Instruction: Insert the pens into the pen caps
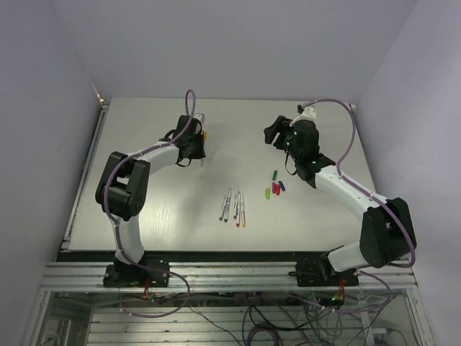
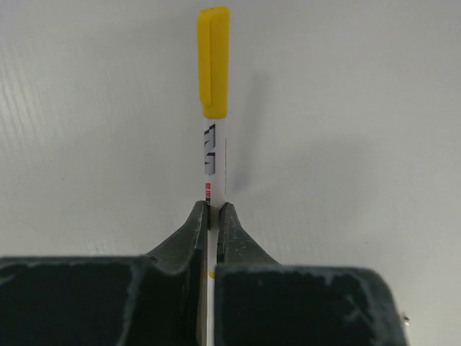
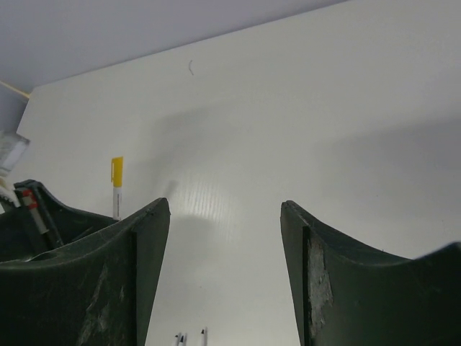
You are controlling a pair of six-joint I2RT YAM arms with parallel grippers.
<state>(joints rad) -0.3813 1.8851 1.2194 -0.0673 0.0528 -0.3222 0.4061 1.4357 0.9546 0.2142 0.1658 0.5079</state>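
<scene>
My left gripper (image 2: pixel 213 210) is shut on the white barrel of a pen (image 2: pixel 215 155) that wears a yellow pen cap (image 2: pixel 214 61), held over the far left of the table (image 1: pixel 144 166). In the top view this left gripper (image 1: pixel 199 141) shows a yellow spot beside it. The right gripper (image 3: pixel 225 209) stands open and empty, raised at the far right (image 1: pixel 273 132). Several uncapped pens (image 1: pixel 234 205) lie side by side at the table's middle. Several loose pen caps (image 1: pixel 276 187), green, red and blue, lie just right of them. The right wrist view also catches the yellow-capped pen (image 3: pixel 117 176).
The table's left edge is a metal rail (image 1: pixel 85 180). White walls close in the back and both sides. The right arm's cable (image 1: pixel 349 137) loops over the far right of the table.
</scene>
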